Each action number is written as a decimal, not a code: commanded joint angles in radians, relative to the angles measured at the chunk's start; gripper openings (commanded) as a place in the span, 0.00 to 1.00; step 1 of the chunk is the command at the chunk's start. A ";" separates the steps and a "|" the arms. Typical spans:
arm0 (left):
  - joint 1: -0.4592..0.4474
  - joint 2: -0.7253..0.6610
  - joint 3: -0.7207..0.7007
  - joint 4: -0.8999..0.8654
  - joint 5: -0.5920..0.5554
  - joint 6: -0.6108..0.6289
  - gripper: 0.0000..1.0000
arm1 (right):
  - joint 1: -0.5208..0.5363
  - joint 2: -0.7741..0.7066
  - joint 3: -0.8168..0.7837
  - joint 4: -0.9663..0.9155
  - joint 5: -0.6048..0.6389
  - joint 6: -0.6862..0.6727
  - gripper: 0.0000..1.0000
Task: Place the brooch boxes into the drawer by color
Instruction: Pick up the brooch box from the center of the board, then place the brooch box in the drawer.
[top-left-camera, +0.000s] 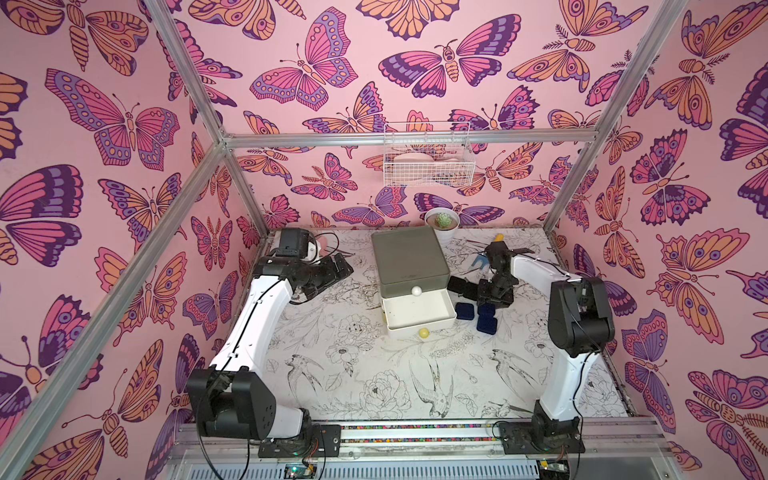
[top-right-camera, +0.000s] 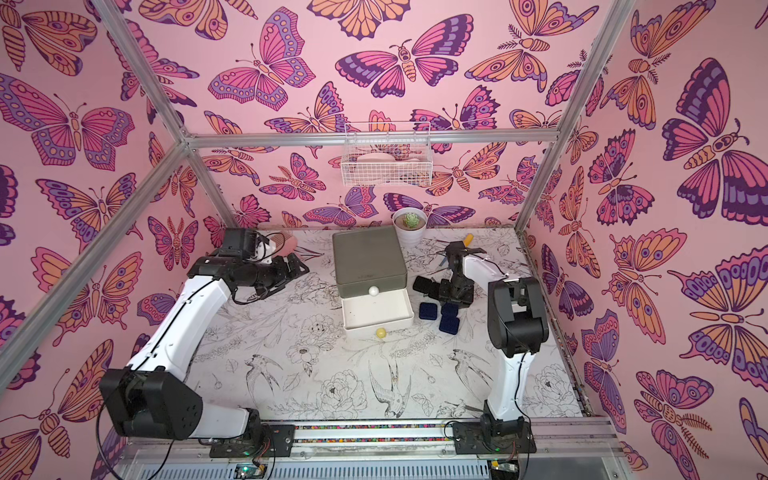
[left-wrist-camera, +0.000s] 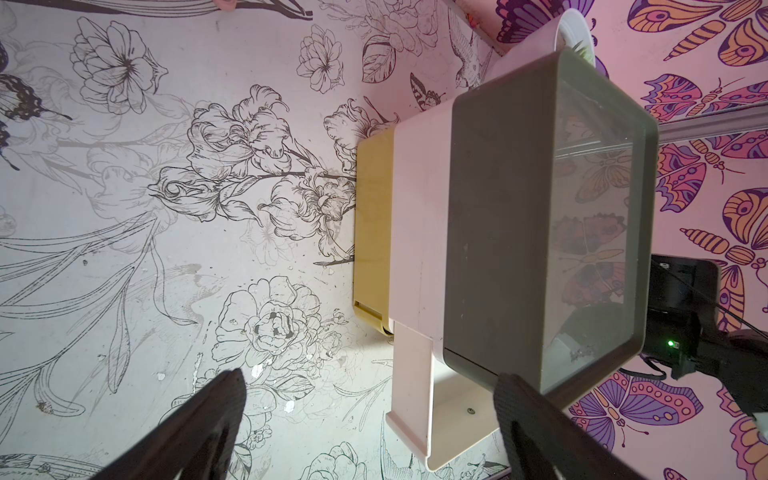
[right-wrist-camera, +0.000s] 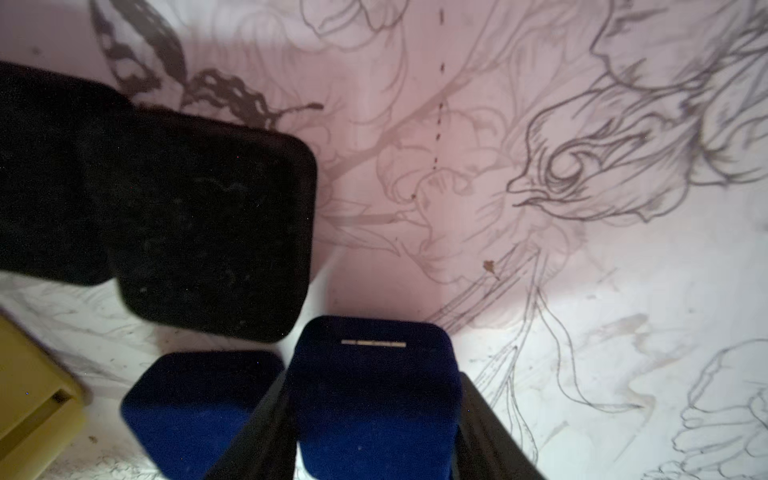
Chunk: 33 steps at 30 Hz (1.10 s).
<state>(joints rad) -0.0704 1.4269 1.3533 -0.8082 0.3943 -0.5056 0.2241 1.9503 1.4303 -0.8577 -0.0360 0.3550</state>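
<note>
I'm straddling a navy brooch box with my right gripper so the fingers flank its sides; whether they are clamping it I cannot quite tell in this dim view. Velvety, rounded, it is lying on the bench near the drawer, whose white tier is standing open

Grey-green, white and yellow three-tier plastic drawer chest at centre, white middle drawer pulled out forward. Navy velvet brooch boxes just right of it, black velvet brooch boxes behind them.
</note>
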 joint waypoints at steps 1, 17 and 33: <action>0.002 -0.020 -0.009 -0.001 -0.007 0.009 1.00 | 0.016 -0.128 0.007 0.004 0.041 0.009 0.42; 0.002 -0.026 -0.011 0.000 -0.018 0.004 1.00 | 0.252 -0.567 -0.164 0.347 -0.004 -0.072 0.37; 0.003 -0.020 -0.016 0.000 -0.013 0.001 1.00 | 0.611 -0.570 -0.245 0.462 -0.081 -0.087 0.36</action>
<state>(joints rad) -0.0704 1.4258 1.3529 -0.8082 0.3885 -0.5060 0.7975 1.3426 1.1503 -0.4103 -0.1139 0.2638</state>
